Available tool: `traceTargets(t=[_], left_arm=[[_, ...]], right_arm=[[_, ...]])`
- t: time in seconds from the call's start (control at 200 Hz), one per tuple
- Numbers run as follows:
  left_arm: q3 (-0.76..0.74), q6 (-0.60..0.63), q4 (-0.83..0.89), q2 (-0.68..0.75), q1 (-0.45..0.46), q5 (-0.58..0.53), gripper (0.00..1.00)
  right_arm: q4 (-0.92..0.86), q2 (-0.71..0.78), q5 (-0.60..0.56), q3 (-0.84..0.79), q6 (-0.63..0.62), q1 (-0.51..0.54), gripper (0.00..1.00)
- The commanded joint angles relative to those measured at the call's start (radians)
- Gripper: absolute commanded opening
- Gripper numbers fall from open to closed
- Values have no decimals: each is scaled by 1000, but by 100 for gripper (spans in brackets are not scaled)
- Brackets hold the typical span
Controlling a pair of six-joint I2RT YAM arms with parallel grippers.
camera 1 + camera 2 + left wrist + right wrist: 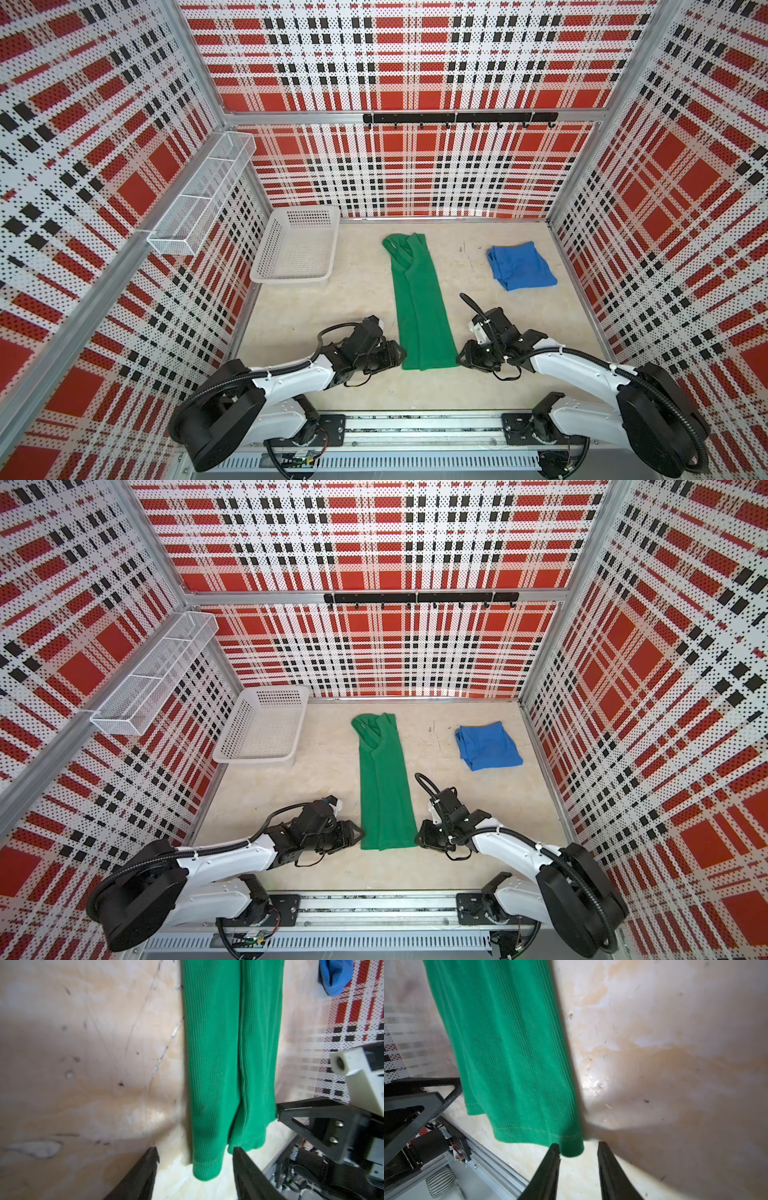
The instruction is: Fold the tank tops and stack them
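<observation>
- Cloth is lying in two places in both top views: the green tank top, folded lengthwise into a narrow strip, is running from 12 to 6 o'clock through the middle of the table, and the blue tank top is sitting folded at about 2 o'clock.
- The left gripper is standing with jaws apart astride the hem corner at 7 o'clock — nothing pinched yet.
- The right gripper is likewise released, its fingers straddling the 5 o'clock hem corner, with one fingertip touching the cloth.
- The step in hand is looking like a crosswise fold, carrying the hem toward 12 o'clock.
- Doing it well is asking for both pincers biting through all layers, closing together, lifting level and travelling in step — otherwise the strip is likely going to skew, or the upper layer slide open.
</observation>
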State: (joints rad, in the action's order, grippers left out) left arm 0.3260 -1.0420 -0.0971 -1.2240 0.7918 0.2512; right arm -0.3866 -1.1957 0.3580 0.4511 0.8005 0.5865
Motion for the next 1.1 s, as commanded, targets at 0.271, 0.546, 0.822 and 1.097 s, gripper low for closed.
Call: traceTargets(t=[0.271, 0.546, 0.822, 1.097], left_arm=[[-76, -140, -50, 22, 43, 65, 47], [-57, -118, -111, -78, 41, 72, 31], [-14, -99, -75, -95, 42, 73, 0], [-25, -147, -19, 2, 88, 14, 0]], right_arm=[[109, -13, 20, -58, 20, -7, 35], [129, -44, 32, -61, 26, -7, 32], [25, -13, -10, -23, -20, -7, 1], [-55, 59, -24, -12, -24, 28, 0]])
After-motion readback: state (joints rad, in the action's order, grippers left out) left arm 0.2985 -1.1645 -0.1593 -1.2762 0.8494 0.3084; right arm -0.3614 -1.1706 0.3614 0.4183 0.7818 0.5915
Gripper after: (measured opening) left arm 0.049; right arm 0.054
